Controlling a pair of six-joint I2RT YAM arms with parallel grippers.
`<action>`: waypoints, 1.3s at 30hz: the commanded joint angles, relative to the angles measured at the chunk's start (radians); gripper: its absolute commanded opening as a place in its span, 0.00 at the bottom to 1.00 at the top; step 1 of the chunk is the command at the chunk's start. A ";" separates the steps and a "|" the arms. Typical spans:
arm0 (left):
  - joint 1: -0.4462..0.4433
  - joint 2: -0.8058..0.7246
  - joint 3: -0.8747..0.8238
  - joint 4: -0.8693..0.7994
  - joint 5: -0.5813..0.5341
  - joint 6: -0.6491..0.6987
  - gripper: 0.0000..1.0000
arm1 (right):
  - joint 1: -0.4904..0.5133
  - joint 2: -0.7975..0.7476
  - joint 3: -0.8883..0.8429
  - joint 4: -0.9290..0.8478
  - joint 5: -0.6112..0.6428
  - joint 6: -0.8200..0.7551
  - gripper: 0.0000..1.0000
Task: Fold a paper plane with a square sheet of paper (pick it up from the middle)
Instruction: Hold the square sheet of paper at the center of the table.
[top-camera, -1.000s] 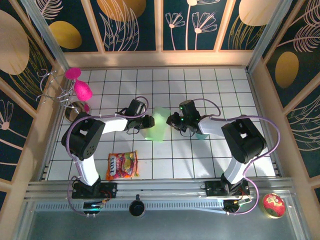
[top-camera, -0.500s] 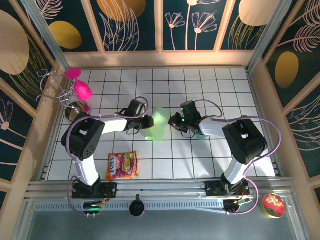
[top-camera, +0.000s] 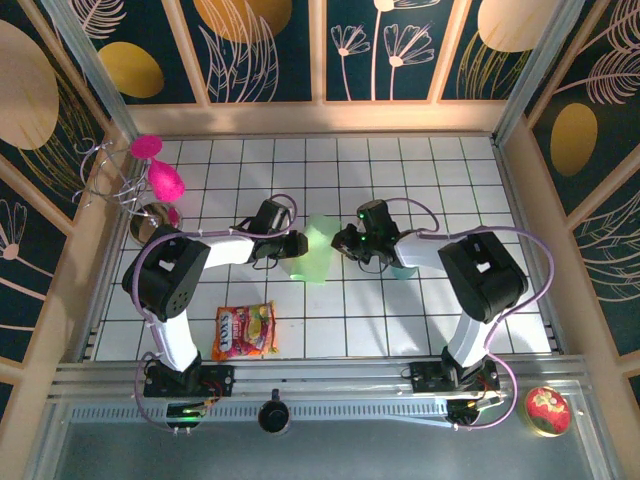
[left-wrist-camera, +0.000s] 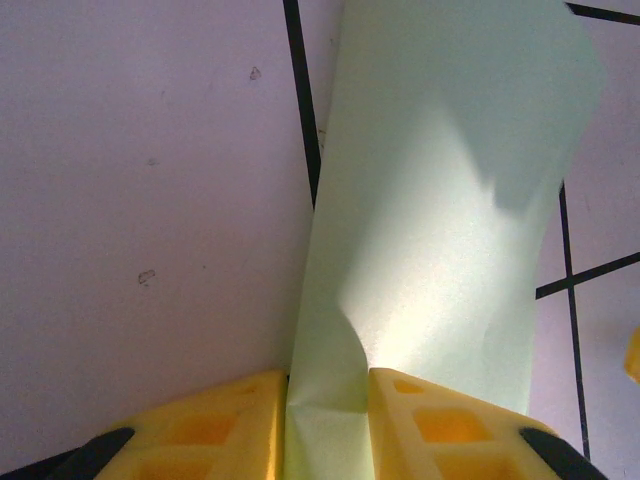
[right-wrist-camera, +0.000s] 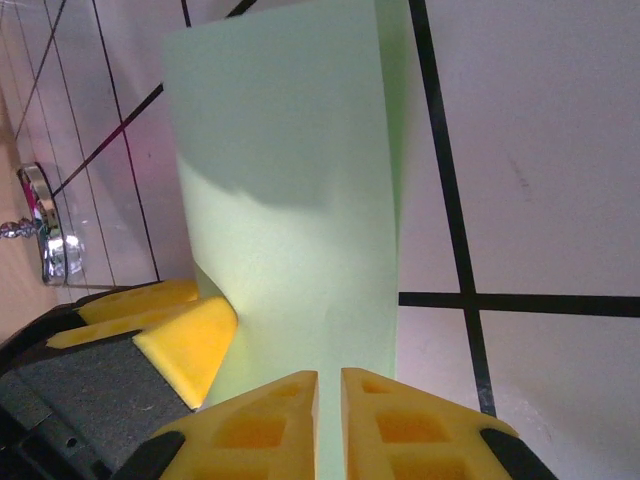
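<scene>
The square sheet of paper (top-camera: 320, 250) is pale mint green and folded into a tall upright band at the table's middle. My left gripper (top-camera: 297, 243) is at its left side. In the left wrist view the yellow fingers (left-wrist-camera: 215, 425) are part open around a creased fold of the paper (left-wrist-camera: 440, 250). My right gripper (top-camera: 344, 240) is at the paper's right side. In the right wrist view its jaws stand almost together on the edge of the paper (right-wrist-camera: 290, 230), and a left fingertip (right-wrist-camera: 185, 340) shows beside the band. The paper plane is out of view.
A snack packet (top-camera: 243, 331) lies near the front left. A teal cup (top-camera: 403, 268) stands partly hidden under the right forearm. Pink objects (top-camera: 160, 175), a wire rack (top-camera: 105, 170) and a metal bowl (top-camera: 150, 220) stand at the far left. The walls enclose the tiled table (top-camera: 450, 180).
My right gripper has edged left toward the paper and its jaws have narrowed slightly. The left gripper and the paper have stayed nearly still.
</scene>
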 joint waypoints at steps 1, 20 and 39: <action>-0.025 0.121 -0.062 -0.056 0.008 -0.002 0.29 | 0.005 0.031 0.037 0.034 -0.036 0.001 0.13; -0.039 0.160 -0.061 -0.102 -0.101 0.007 0.29 | 0.023 0.134 0.129 -0.012 -0.079 -0.023 0.07; -0.041 0.169 -0.057 -0.113 -0.103 0.009 0.29 | 0.025 0.169 0.118 -0.089 -0.038 -0.052 0.06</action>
